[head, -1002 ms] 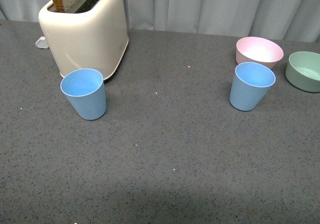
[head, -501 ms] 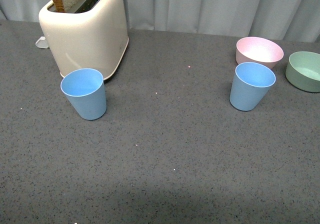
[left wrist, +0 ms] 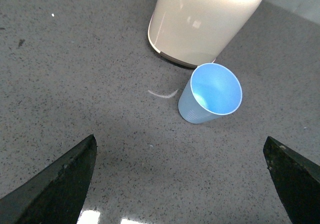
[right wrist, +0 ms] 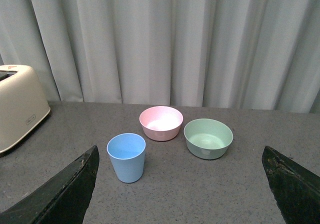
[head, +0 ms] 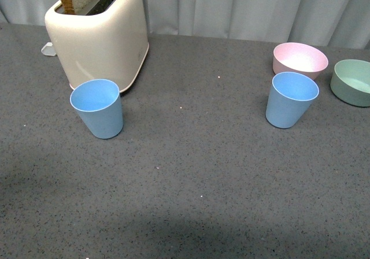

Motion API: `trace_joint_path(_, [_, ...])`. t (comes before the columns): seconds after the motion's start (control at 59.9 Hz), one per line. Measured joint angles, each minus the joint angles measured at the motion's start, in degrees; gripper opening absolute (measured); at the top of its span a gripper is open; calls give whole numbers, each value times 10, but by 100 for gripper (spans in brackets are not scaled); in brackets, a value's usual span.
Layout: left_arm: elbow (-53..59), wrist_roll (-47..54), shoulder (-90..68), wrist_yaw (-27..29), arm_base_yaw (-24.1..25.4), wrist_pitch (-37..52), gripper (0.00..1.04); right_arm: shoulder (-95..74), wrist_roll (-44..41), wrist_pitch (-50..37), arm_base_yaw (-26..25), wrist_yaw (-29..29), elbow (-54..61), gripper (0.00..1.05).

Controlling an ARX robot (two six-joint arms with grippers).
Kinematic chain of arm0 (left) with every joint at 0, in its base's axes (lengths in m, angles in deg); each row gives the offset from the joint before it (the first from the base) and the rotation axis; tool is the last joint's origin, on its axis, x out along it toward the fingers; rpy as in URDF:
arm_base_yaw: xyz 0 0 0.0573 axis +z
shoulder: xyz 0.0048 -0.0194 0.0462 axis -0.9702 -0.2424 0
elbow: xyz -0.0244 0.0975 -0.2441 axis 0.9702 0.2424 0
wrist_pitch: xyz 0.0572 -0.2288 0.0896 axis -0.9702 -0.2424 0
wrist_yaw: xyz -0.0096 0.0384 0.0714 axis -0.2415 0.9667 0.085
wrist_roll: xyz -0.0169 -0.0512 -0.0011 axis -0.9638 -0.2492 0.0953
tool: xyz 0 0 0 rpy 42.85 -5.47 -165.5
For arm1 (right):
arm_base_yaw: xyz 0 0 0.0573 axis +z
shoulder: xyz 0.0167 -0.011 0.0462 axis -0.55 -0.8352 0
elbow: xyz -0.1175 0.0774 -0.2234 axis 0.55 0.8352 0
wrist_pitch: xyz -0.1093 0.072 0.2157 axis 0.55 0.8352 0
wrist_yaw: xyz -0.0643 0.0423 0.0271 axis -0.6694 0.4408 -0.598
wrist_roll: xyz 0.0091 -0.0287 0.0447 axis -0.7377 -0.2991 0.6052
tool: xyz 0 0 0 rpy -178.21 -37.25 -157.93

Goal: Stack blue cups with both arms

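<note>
Two things mattered: the left cup [left wrist: 210, 94] and the right cup [right wrist: 126, 157], both blue, both upright on the table [head: 196, 172], set well apart and not yet stacked.

The left cup sat ahead of the left jaws, inside the span of their opening, with the toaster [left wrist: 202, 19] just beyond it. The right cup sat further ahead of the right jaws, also within their span but nearer one side. The pink bowl [right wrist: 161, 123] and green bowl [right wrist: 208, 138] lay beyond it.

Each cup looked light, thin-walled and stiff. The matte plastic probably offered fair friction, but the taper could let a squeezed cup slide out. A light cup would also tip easily if nudged. The better hold seemed to be high on the wall or pinching the rim, one side inside and one outside. The cup to be nested needed its lower part left free.

Both the left jaws and the right jaws were spread wide. They held nothing and touched nothing, and were clear of the cups and the table.
</note>
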Motion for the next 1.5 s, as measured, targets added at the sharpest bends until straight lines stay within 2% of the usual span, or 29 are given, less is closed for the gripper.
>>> trace_joint_path(0.184, [-134, -20, -215, -31, 0, -19, 98, 0, 0, 0, 0, 0, 0, 95])
trace_joint_path(0.334, [-221, -24, -325, -38, -13, -58, 98, 0, 0, 0, 0, 0, 0, 95])
trace_joint_path(0.601, [-347, -55, -457, -42, -21, -128, 98, 0, 0, 0, 0, 0, 0, 95])
trace_joint_path(0.885, [-405, -75, -531, -45, -17, -173, 98, 0, 0, 0, 0, 0, 0, 95])
trace_joint_path(1.053, [-413, -84, -550, -48, -20, -185, 73, 0, 0, 0, 0, 0, 0, 95])
trace_joint_path(1.169, [-414, -98, -559, -49, -24, -190, 48, 0, 0, 0, 0, 0, 0, 95])
trace_joint_path(1.353, [-415, -107, -559, -53, -27, -194, 20, 0, 0, 0, 0, 0, 0, 95])
trace_joint_path(1.437, [-415, -110, -558, -53, -28, -196, 7, 0, 0, 0, 0, 0, 0, 95])
trace_joint_path(1.504, [-415, -113, -556, -54, -31, -198, 4, 0, 0, 0, 0, 0, 0, 95])
